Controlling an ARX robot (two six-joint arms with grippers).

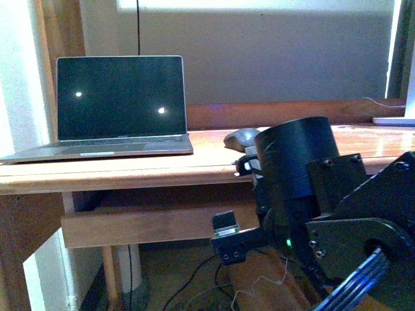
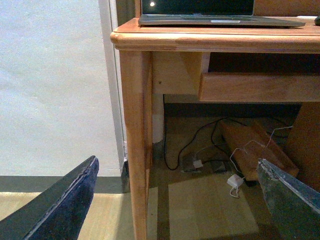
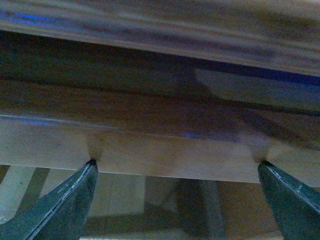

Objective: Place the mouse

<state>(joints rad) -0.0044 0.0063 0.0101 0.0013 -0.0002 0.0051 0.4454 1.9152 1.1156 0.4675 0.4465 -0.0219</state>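
A small dark grey, smoothly domed cordless mouse [image 1: 241, 137] is being seen lying on the top of the wooden bench [image 1: 130, 170], toward the middle of its length and set back from the front edge, just right of the open silver-grey laptop with a dark screen [image 1: 120, 107], which is being carried near the bench's left end. The mouse is lying free, untouched by either arm.

In the front view a bulky black right arm [image 1: 324, 207] is being shown low and close to the camera, in front of the bench's front edge and partly hiding the mouse's right side.

In the right wrist view the right end effector [image 3: 175, 200] is being held released, its two dark fingers [image 3: 65, 205] spread wide apart with nothing between them, tips close under the blurred wooden edge of the bench.

In the left wrist view the left end effector [image 2: 180, 200] is likewise being held released and empty, fingers spread, low beside the bench's left front leg [image 2: 135, 145], with cables [image 2: 200, 145] being seen on the floor beneath.
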